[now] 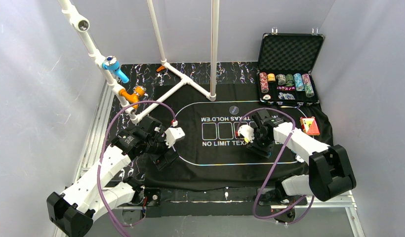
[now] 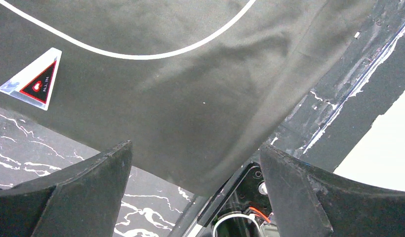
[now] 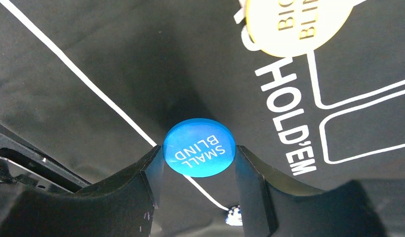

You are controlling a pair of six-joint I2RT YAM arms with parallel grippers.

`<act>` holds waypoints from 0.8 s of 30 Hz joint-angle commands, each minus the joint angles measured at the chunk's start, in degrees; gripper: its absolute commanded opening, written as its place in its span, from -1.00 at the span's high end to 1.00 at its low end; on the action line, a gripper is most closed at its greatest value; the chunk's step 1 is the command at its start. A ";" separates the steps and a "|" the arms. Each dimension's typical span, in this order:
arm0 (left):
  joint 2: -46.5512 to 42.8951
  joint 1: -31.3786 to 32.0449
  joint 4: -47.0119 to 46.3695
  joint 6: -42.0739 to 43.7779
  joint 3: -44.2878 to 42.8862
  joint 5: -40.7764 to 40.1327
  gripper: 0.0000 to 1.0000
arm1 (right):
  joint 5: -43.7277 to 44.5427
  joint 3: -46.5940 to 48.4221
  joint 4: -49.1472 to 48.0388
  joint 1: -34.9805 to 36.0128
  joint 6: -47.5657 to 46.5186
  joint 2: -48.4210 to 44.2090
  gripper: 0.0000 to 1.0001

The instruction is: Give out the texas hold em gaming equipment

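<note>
Your R gripper [image 3: 198,163] is clamped on the blue SMALL BLIND disc [image 3: 199,147] — jaws only partly apart, 1 pad on each side of the rim, printed face turned toward the wrist cam. The disc hangs over the black felt mat [image 3: 92,59], right at the white oval line. The yellow BIG BLIND disc [image 3: 294,24] lies flat on the lettering further up that view. Can't tell whether the blue disc's lower edge touches the felt. Your L gripper [image 2: 195,150] is spread wide w/ nothing between the fingers, hovering over the mat's near-left edge, not far from a small triangular ALL IN marker [image 2: 35,81]. Handling, as a guess: the disc looks light, stiff and glossy — prob. slippery at the rim, not fragile. A pinch across the full diameter like this 1 is the sensible hold, but it could pivot or squirt out on a jerky move, so keep it level and slow. Rest of the kit: chips [image 1: 287,81] racked in the open case [image 1: 289,49] at far right, red-backed cards [image 1: 309,126] on the mat just in front of it.
</note>
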State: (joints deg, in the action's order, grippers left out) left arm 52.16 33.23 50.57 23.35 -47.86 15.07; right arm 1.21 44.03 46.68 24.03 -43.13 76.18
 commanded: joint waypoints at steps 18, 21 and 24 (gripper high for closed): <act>0.31 0.25 0.63 0.09 -1.45 1.54 -0.99 | -6.26 6.32 0.41 0.04 4.55 -0.56 -0.80; 0.40 0.25 0.53 0.00 -1.61 1.54 -0.99 | -5.97 9.01 -2.51 0.22 8.63 1.91 -0.80; 0.49 0.25 0.53 -0.06 -1.80 1.30 -0.99 | -5.62 10.59 -5.31 0.23 11.77 4.28 -0.79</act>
State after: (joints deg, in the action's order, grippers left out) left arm 52.80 33.23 50.46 23.35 -47.86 15.49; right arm -3.31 51.40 45.52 24.03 -37.39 77.45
